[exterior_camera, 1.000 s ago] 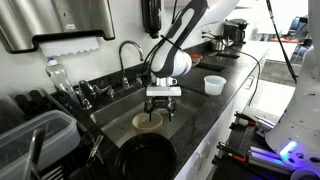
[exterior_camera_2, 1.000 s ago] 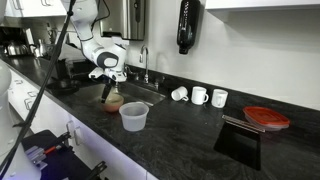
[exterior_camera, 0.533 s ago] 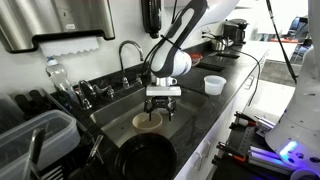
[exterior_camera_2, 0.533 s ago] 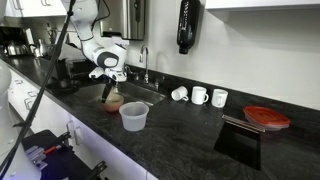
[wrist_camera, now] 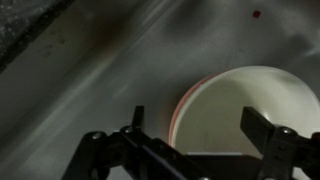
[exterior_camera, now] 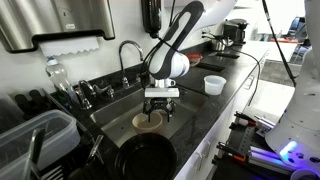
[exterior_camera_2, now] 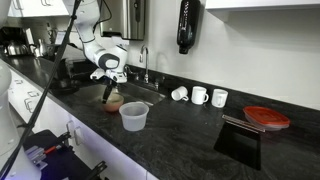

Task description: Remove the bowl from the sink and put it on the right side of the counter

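Observation:
The tan-beige bowl (exterior_camera: 148, 123) sits on the floor of the stainless-steel sink (exterior_camera: 108, 112); it also shows in an exterior view (exterior_camera_2: 113, 103) and in the wrist view (wrist_camera: 255, 105). My gripper (exterior_camera: 161, 110) hangs open just above the bowl, also seen in an exterior view (exterior_camera_2: 110, 90). In the wrist view the gripper (wrist_camera: 200, 128) straddles the bowl's rim, with one finger outside it and one over the inside. It holds nothing. The black counter (exterior_camera_2: 190, 135) stretches away beside the sink.
A chrome gooseneck faucet (exterior_camera: 128, 52) stands behind the sink. A translucent white plastic tub (exterior_camera_2: 134, 116) sits on the counter near the sink. White mugs (exterior_camera_2: 200, 96) and a red-orange dish (exterior_camera_2: 266, 117) stand further along. A dish rack (exterior_camera: 35, 135) is beside the sink.
My gripper has shifted very slightly above the bowl. The bowl has not moved.

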Tool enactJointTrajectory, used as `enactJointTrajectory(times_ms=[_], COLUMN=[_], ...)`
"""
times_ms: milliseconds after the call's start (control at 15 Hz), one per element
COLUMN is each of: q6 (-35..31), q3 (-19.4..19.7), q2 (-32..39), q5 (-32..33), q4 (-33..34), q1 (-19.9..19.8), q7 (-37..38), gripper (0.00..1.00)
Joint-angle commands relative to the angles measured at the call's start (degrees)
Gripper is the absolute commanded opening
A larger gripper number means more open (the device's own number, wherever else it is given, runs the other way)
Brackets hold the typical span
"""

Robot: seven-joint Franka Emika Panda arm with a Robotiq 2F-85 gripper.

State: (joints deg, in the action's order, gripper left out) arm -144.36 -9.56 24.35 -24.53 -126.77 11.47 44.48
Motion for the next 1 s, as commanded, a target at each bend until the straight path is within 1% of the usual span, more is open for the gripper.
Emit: enactJointTrajectory(times_ms=[0, 67, 200, 267, 533, 667, 800, 867, 933], q6=[-0.32, -0.15, 0.03, 0.12, 0.44, 0.54, 0.67, 0.69, 0.69], q3=[0.61, 0.47, 0.36, 0.35, 0.34, 0.33, 0.27, 0.24, 0.21], q2=[0.93, 1.21, 1.61, 1.80, 2.90, 3.13, 3.29, 3.32, 3.30], q5=[-0.05, -0.27, -0.45, -0.48, -0.64, -0.63, -0.62, -0.60, -0.61], q4=[1.40, 1.61, 1.75, 1.80, 2.04, 2.16, 2.37, 2.45, 2.49], q1=[0.84, 0.76, 0.60, 0.55, 0.33, 0.36, 0.38, 0.38, 0.37], q7=[0.53, 0.33, -0.10, -0.21, -0.50, -0.49, -0.57, -0.66, -0.75], gripper=[0.77, 0.77, 0.69, 0.67, 0.71, 0.70, 0.68, 0.61, 0.57])
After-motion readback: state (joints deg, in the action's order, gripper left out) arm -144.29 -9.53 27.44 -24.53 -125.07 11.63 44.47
